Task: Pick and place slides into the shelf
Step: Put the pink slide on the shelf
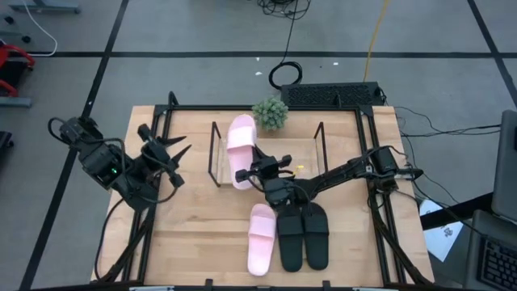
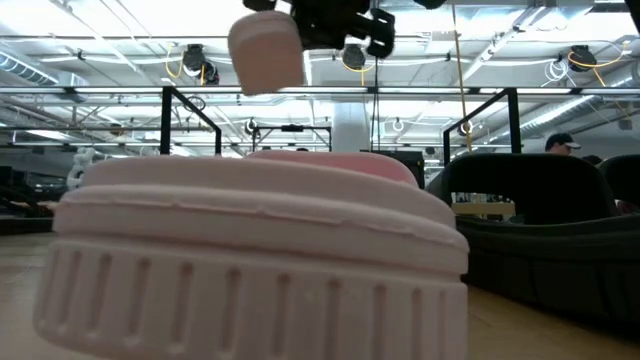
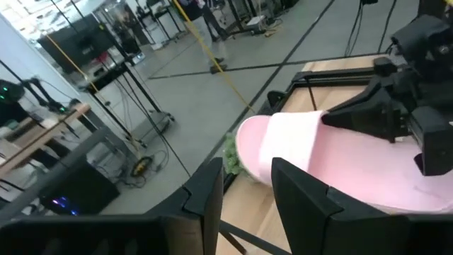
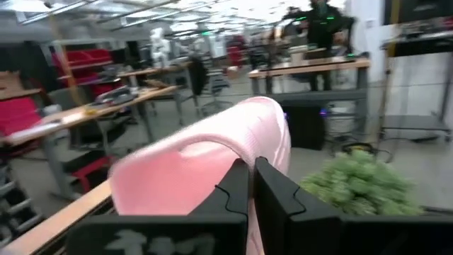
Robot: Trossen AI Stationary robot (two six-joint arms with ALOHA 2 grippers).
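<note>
Pink slide (image 1: 240,150) hangs lengthwise over the shelf (image 1: 311,166), running front to back; we hold its right edge pinched shut in our right gripper (image 1: 249,175), left gripper (image 1: 174,156) half-open, empty.

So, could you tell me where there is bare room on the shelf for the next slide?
The shelf board is bare between the pink slide held by the right gripper and the far rod frame. It is crowded in front, where the second pink slide and black pair lie.
</note>
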